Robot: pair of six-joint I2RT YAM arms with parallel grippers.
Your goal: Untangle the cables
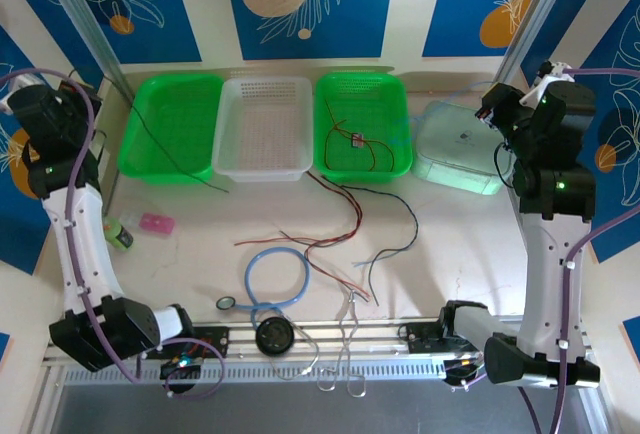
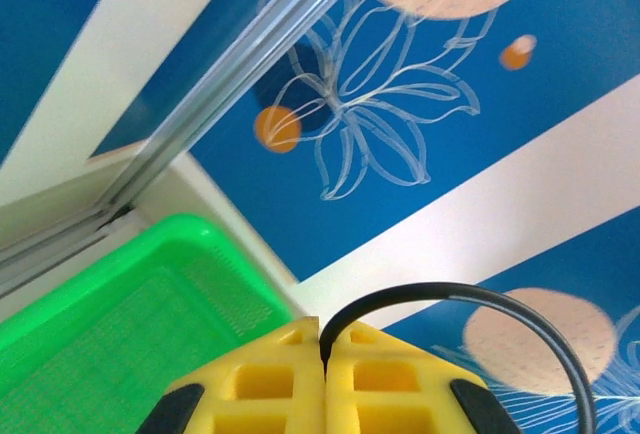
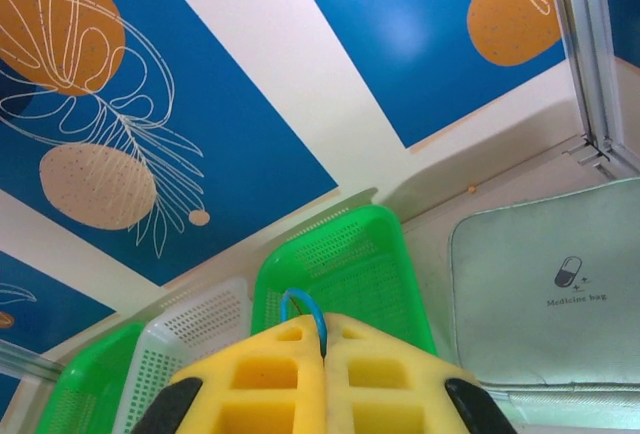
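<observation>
**Tangled cables waiting on a two-arm workbench.** Near the table's front rail, a black disc (image 1: 272, 336) and a light-blue tube loop (image 1: 248, 276) are lying beside the cables (image 1: 340, 239). These are forming a loose snarl of red and black strands that is sprawling across the middle of the table (image 1: 450, 254). To the left, a pink case (image 1: 156, 223) and a small green bottle (image 1: 118, 235) are sitting close together.

Farther back, three baskets are standing side by side in a row. The left green basket (image 1: 185, 94) is empty, and a black wire (image 1: 160, 149) is hanging in the air from the left hand. The white basket (image 1: 265, 124) is sitting in the middle. The right green basket (image 1: 398, 94) is holding a red-and-dark cable coil (image 1: 345, 149) with a small pink piece (image 1: 356, 138). A pale green medicine bag (image 1: 455, 144) is lying just beside that basket.

The left hand (image 2: 322, 329) is pressing its yellow fingers (image 2: 260, 384) together, pinching a black cable (image 2: 480, 299) that is arcing away to the right. The right hand (image 3: 323, 339) is likewise clamping a blue cable (image 3: 298, 299), and a small loop of it is poking up from the seam.
</observation>
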